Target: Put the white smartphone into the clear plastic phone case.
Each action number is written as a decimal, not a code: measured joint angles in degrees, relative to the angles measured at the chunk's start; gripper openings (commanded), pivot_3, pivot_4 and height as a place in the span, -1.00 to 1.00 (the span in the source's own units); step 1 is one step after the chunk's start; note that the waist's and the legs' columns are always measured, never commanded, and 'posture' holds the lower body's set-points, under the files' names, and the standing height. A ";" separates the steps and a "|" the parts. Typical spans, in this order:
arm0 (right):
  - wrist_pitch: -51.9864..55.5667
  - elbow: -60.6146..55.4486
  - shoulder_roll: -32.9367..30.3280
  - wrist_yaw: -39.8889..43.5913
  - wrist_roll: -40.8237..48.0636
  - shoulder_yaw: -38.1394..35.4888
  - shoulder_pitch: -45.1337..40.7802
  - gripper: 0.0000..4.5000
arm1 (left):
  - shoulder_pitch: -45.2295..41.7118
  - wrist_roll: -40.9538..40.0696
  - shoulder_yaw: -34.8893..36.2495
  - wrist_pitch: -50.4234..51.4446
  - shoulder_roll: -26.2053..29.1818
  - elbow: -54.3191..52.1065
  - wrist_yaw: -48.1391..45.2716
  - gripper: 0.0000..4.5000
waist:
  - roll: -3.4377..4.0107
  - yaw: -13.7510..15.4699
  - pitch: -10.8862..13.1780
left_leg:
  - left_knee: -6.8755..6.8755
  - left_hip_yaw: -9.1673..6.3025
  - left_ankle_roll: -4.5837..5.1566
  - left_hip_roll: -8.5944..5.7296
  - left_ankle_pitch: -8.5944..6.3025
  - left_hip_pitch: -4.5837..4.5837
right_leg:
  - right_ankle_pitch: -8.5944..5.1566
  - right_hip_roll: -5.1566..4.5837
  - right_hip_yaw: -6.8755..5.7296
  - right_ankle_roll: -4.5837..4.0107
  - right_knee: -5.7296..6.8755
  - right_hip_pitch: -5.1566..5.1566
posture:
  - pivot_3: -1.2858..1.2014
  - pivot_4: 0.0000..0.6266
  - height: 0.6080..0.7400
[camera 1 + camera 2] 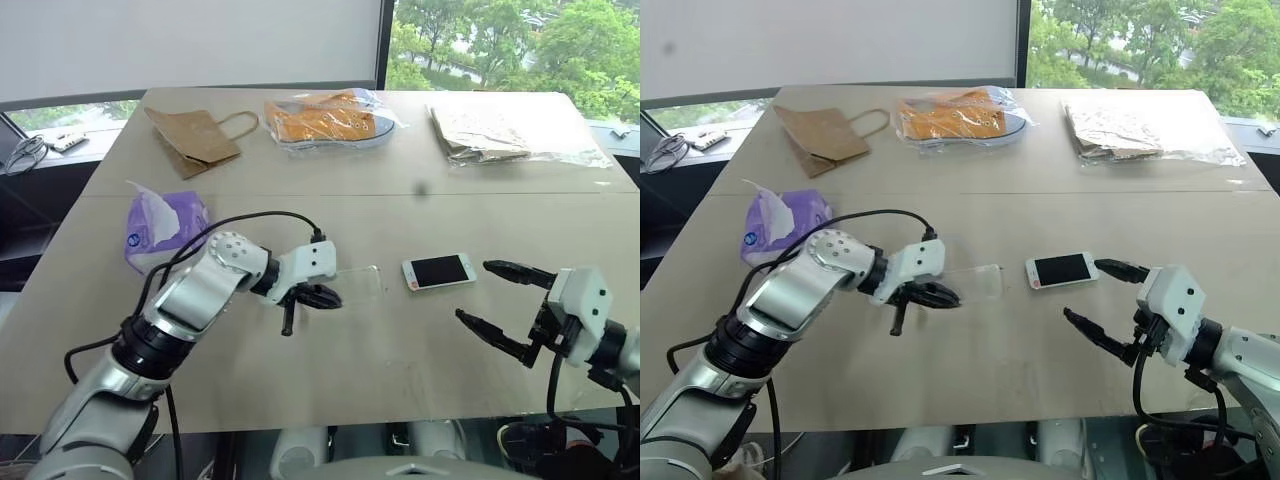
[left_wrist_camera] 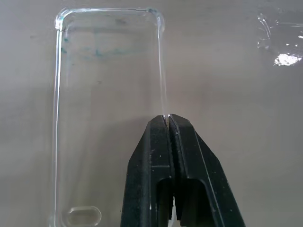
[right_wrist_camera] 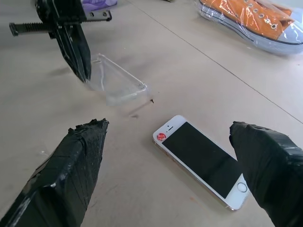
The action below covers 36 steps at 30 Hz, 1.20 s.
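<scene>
A: Where was the clear plastic phone case [image 1: 357, 284]?
B: Its long edge was pinched by the left end effector [image 1: 318, 297], left of the white smartphone [image 1: 438, 271].
A: The right end effector [image 1: 491, 297]?
B: Fingers apart, bare worktop [image 1: 400, 370] beneath.

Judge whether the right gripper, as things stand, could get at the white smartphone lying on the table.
Probably yes. The right gripper is open, the white smartphone lies flat just ahead of it, and nothing sits between them; the clear plastic phone case, pinched by the left gripper, lies off to the side.

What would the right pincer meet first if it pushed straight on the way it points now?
Most likely the phone: it lies screen up on the table just ahead, between the open right pincer fingers' lines. The case lies further on, to one side.
</scene>
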 measured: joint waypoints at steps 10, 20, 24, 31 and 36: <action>0.18 -0.75 -1.07 0.06 -2.38 0.00 2.39 1.00 | -1.02 0.25 -2.41 -2.01 -0.92 1.61 0.32 -0.98 | 0.01 -0.15 -0.01 | 0.00 0.01 0.00 0.00 0.00 0.03 | -0.01 0.01 0.01 -0.01 0.01 0.00 | 0.03 -0.52 1.00; -1.85 1.53 -4.52 7.57 -3.71 -3.87 6.18 1.00 | -2.23 1.85 -3.07 -8.82 -1.71 7.69 -0.14 -0.45 | 0.01 -0.05 -0.02 | 0.00 0.02 0.01 0.00 0.00 0.04 | -0.02 0.01 0.00 -0.01 -0.01 0.01 | 0.03 -0.52 1.00; -2.52 2.00 -4.56 7.86 -3.78 -3.89 3.38 1.00 | -0.93 -0.62 -1.10 -10.30 -2.65 8.26 -0.98 0.45 | 0.02 -0.27 -0.02 | 0.00 0.05 0.00 0.01 0.00 0.06 | -0.02 0.00 0.03 -0.02 0.00 0.00 | 0.03 -0.52 1.00; 0.48 5.19 -13.68 8.30 -10.73 3.48 -6.74 1.00 | 9.06 -11.46 12.78 -9.52 -0.92 1.63 -0.51 0.98 | 0.08 -0.59 0.00 | -0.02 0.11 -0.01 0.06 0.00 0.10 | 0.05 -0.06 0.18 -0.19 0.01 -0.03 | 0.03 -0.52 1.00; 9.36 13.10 -16.54 10.93 -10.27 13.61 -23.26 1.00 | 19.11 -19.26 25.93 -8.53 -0.51 -3.82 3.75 0.98 | 0.14 -0.23 0.03 | -0.05 0.05 0.00 0.06 0.00 0.12 | 0.04 -0.10 0.17 -0.20 0.00 0.00 | 0.03 -0.52 1.00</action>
